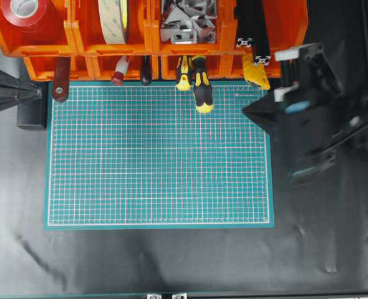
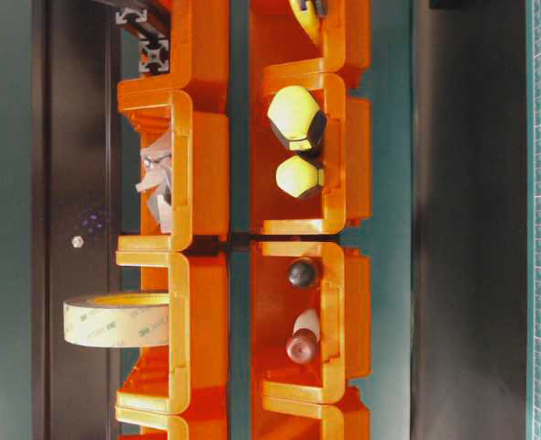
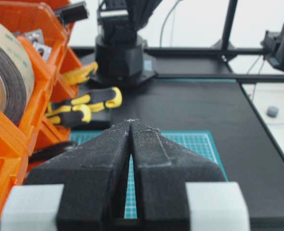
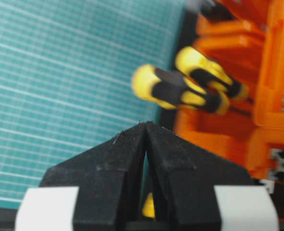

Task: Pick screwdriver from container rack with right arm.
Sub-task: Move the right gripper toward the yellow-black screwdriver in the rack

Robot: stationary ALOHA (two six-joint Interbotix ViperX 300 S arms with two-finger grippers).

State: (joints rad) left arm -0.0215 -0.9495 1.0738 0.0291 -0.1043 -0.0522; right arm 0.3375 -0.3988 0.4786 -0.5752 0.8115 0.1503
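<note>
You are in the approach step: right gripper (image 4: 146,126) is clenched on nothing, near the screwdriver (image 1: 201,87) that sticks out of the container rack (image 1: 150,47) over mat edge, so pls open jaws before reaching in.

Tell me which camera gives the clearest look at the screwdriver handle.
The overhead view: the screwdriver handle pokes sharply out of the container rack over the mat. The right wrist view shows it larger but blurred. The table-level view shows only its yellow end; the left wrist view shows it small and side-on.
</note>
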